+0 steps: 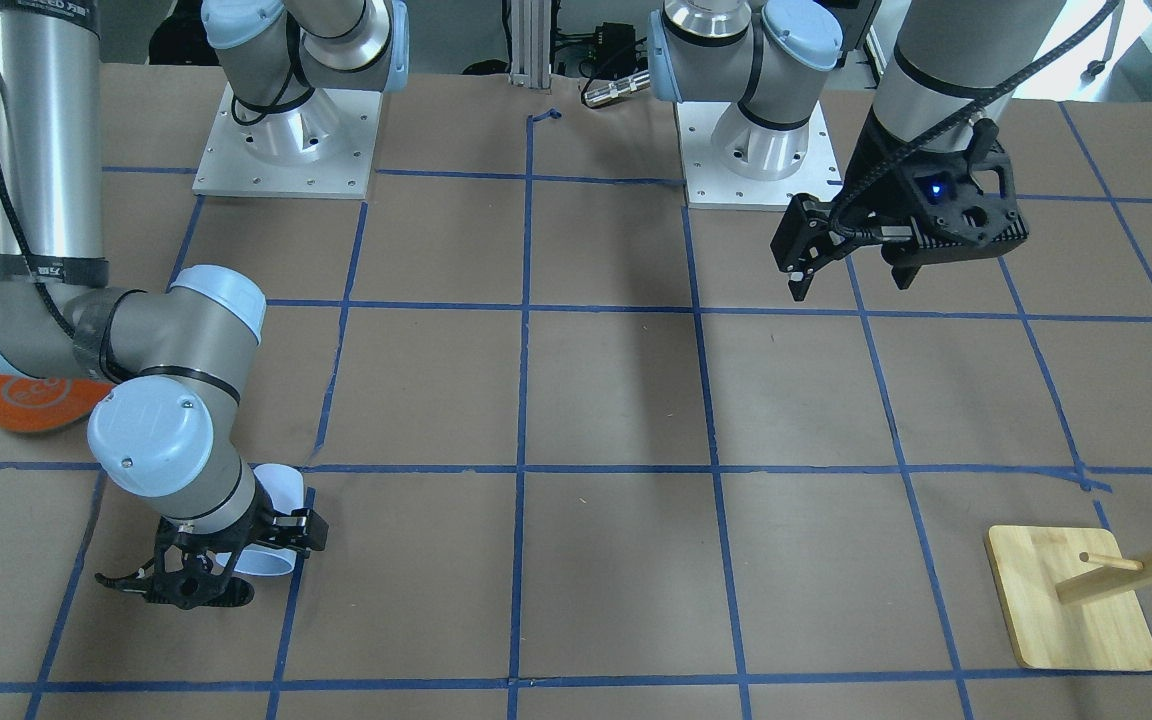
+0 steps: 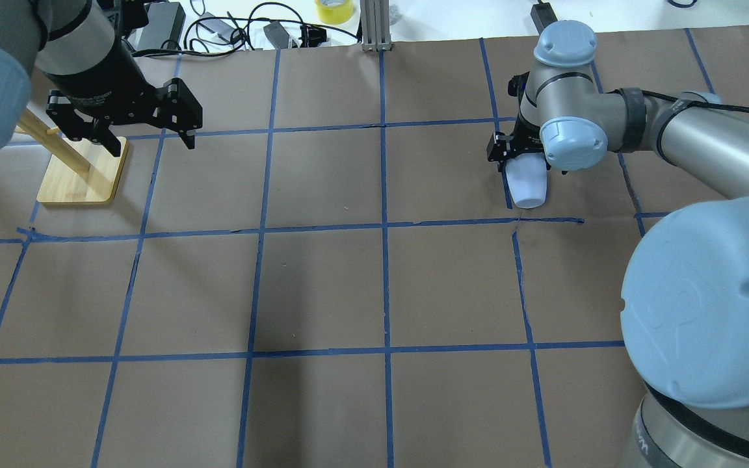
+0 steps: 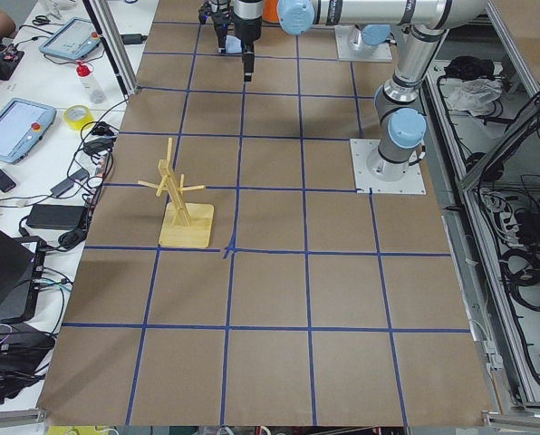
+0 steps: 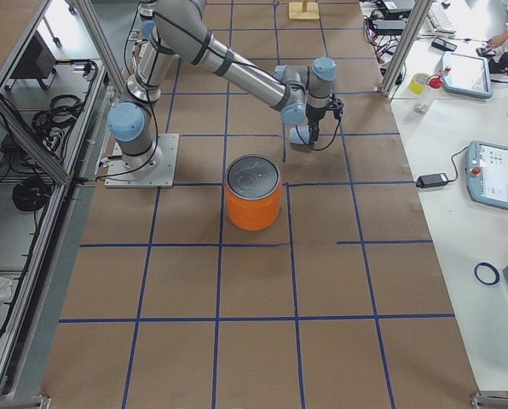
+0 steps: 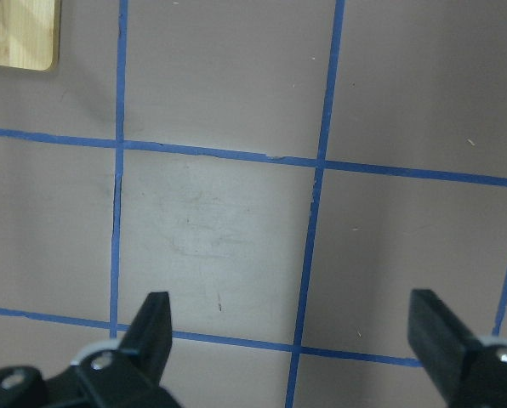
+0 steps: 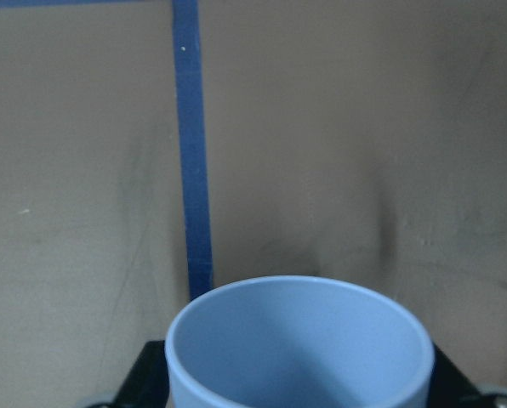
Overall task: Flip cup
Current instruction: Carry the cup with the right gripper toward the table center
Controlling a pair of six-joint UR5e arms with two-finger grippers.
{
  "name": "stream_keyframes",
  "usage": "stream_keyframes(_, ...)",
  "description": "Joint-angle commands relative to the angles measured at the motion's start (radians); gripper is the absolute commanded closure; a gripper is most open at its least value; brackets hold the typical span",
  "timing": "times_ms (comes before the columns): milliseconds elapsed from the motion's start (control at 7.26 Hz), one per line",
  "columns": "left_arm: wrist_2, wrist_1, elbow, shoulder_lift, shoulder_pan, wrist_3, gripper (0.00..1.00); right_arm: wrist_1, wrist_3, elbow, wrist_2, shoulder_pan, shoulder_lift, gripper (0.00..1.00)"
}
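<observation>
The pale blue-white cup [image 2: 526, 185] is between the fingers of my right gripper [image 2: 521, 155], which is open. The cup is tilted on its side low over the table, with its narrow base towards the robot. It also shows in the front-facing view [image 1: 271, 495] under the right gripper [image 1: 236, 555]. In the right wrist view the cup's light blue inside [image 6: 300, 348] fills the bottom, with black fingers [image 6: 147, 378] at either side. My left gripper [image 2: 152, 142] is open and empty above the table, far from the cup; it also shows in the left wrist view [image 5: 294, 327].
A large orange can [image 4: 254, 194] with a silver top stands near the right arm, part hidden in the front-facing view [image 1: 6, 395]. A wooden peg stand [image 2: 82, 172] sits beside the left gripper. Blue tape lines grid the brown table.
</observation>
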Motion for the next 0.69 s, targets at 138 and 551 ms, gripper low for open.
stream_keyframes(138,0.001,0.001,0.001,0.0,0.001,0.0,0.0,-0.018,-0.015,-0.002,0.001,0.0,0.0,0.76)
stream_keyframes(551,0.001,0.0,0.001,0.0,0.003,0.0,0.0,-0.003,-0.004,-0.017,0.048,0.096,-0.089,0.97)
